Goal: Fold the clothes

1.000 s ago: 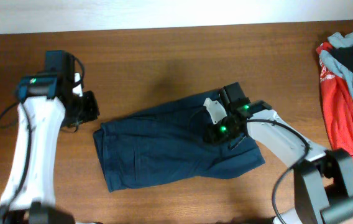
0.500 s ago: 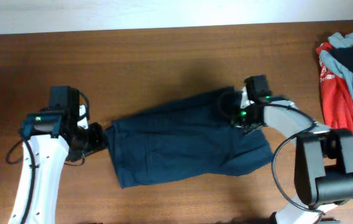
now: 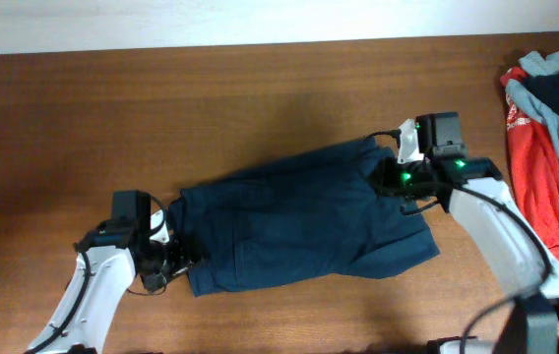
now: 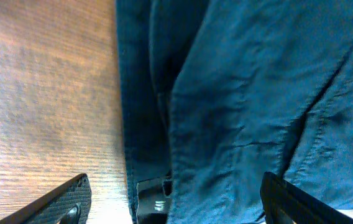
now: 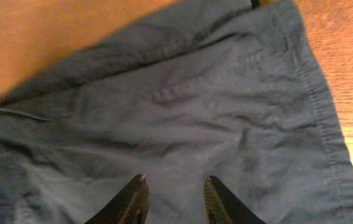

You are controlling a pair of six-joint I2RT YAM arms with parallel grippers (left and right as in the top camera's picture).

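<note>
The navy shorts [image 3: 299, 221] lie flat near the middle of the desk [image 3: 260, 88], their long side running left to right, a little closer to the near edge than the far one. At their left end a small dark tag [image 4: 153, 203] is sewn in. It carries white letters that are too small for me to read with certainty. The cloth is otherwise plain, with a stitched hem showing along one leg in my right wrist view.

My left gripper [image 3: 171, 261] sits at the shorts' left end, toward the near-left corner of the desk. Its fingers [image 4: 64, 202] are spread wide, one over bare wood and the other over cloth. The folded edge and the tag lie between them, and nothing is pinched.

My right gripper [image 3: 383, 177] is over the far-right part of the shorts. Its fingertips [image 5: 134, 196] stand a narrow gap apart above wrinkled fabric, and I cannot tell whether they touch it.

At the right edge of the desk, apart from the shorts, a red garment [image 3: 533, 172] with white print I cannot read lies heaped with a grey-blue garment [image 3: 547, 71].
</note>
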